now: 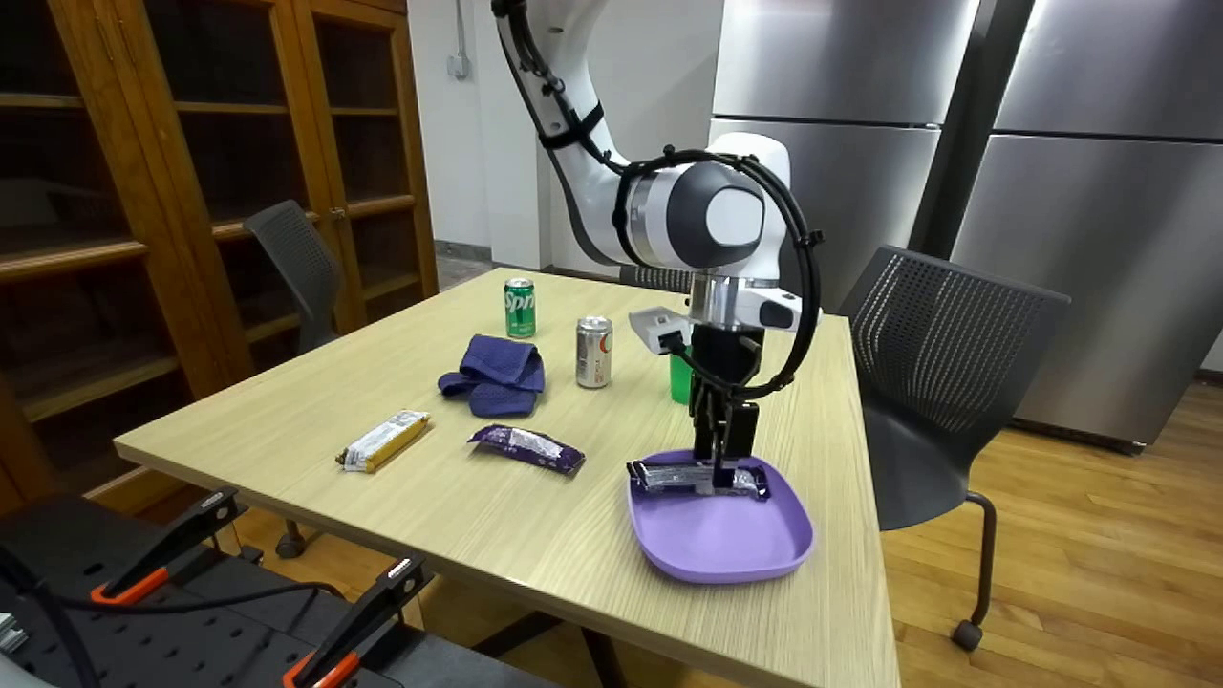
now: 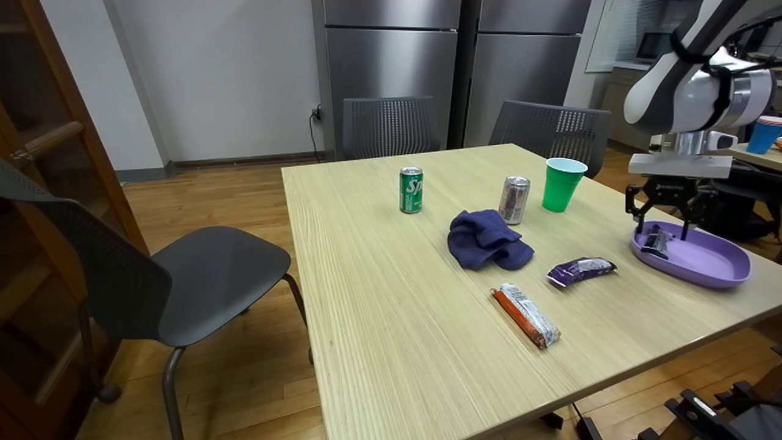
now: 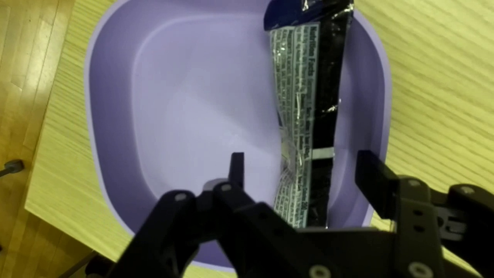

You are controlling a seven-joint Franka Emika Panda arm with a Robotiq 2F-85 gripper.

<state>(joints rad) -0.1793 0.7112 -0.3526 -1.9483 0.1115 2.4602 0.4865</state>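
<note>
My gripper (image 3: 301, 154) stands open over a dark wrapped bar (image 3: 299, 116), one finger on each side. Gaps show between the bar and both fingertips in the wrist view, so it is not gripped. The bar lies along one side of a shallow purple dish (image 3: 204, 88), its label face up. In the wrist view, its near end is hidden behind the gripper body. Both exterior views show the fingers reaching down into the dish (image 2: 712, 260) around the bar (image 1: 669, 478).
On the table (image 2: 379, 293) lie a purple-wrapped bar (image 2: 580, 270), an orange-and-white bar (image 2: 526, 315) and a crumpled blue cloth (image 1: 497, 373). Standing there are a silver can (image 1: 593, 352), a green Sprite can (image 1: 520, 308) and a green cup (image 2: 562, 184). Chairs (image 1: 946, 382) surround the table.
</note>
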